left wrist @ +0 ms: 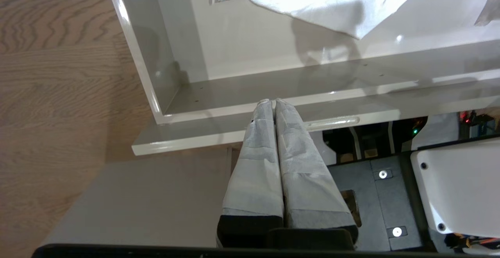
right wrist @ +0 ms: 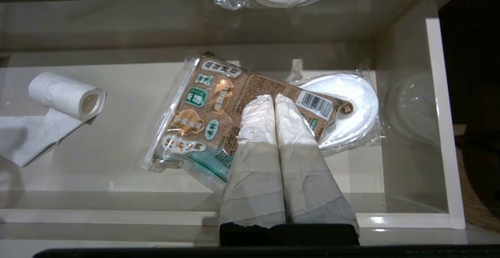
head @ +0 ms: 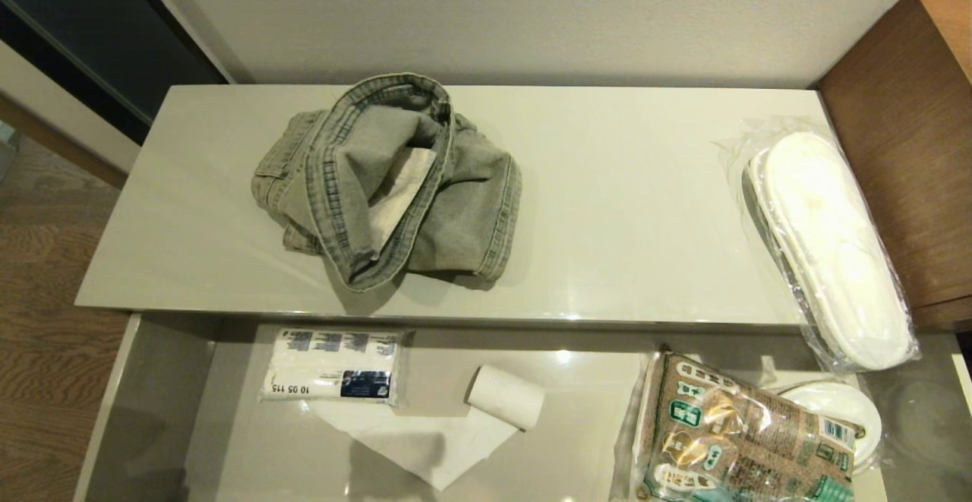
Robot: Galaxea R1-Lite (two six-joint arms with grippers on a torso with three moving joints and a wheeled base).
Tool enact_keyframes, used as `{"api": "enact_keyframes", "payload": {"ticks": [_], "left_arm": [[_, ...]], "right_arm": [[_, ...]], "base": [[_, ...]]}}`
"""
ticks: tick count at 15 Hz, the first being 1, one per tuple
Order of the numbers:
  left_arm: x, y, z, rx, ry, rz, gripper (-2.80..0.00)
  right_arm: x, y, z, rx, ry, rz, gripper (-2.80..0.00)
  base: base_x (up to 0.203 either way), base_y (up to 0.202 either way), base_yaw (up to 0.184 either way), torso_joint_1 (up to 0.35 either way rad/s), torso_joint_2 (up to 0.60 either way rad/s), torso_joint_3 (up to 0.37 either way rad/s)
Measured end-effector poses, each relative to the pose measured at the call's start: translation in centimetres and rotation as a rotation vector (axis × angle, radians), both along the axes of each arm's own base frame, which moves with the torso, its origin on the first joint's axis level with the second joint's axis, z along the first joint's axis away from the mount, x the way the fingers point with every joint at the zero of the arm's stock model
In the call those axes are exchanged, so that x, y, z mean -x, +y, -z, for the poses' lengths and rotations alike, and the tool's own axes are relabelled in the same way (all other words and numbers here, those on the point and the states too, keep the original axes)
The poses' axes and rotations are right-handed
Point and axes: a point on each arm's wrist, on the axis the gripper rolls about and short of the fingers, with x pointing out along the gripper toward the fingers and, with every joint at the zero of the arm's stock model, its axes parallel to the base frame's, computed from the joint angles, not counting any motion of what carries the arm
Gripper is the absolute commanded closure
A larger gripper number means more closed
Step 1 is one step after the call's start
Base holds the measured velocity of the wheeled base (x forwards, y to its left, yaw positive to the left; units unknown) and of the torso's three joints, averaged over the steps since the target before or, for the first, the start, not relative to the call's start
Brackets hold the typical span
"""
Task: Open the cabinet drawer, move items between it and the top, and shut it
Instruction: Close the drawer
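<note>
The drawer [head: 152, 411] stands pulled out beneath the cabinet's top [head: 623, 206]. On that top lies the crumpled denim garment [head: 395, 183] toward the left, and the wrapped white slippers [head: 828, 247] at the far right edge, overhanging the drawer. The left tool [left wrist: 269, 101] hovers over the drawer's front panel, pinched together, holding nothing. The right tool [right wrist: 273, 97], likewise closed and empty, hangs above the brown food bag [right wrist: 203, 109] inside the drawer.
</note>
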Motion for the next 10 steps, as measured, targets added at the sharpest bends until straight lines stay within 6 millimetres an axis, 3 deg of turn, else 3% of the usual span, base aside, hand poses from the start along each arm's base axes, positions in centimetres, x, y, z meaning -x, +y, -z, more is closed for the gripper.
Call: {"api": "enact_keyframes", "payload": {"ticks": [10], "left_arm": [[0.6,0.4,1.9,-0.028,0.047,0.000,0.00]], "right_arm": [[0.0,0.0,0.0,0.000,0.000,0.000,0.00]], "base": [[0.000,0.000,0.000,0.000,0.00,0.000]]}}
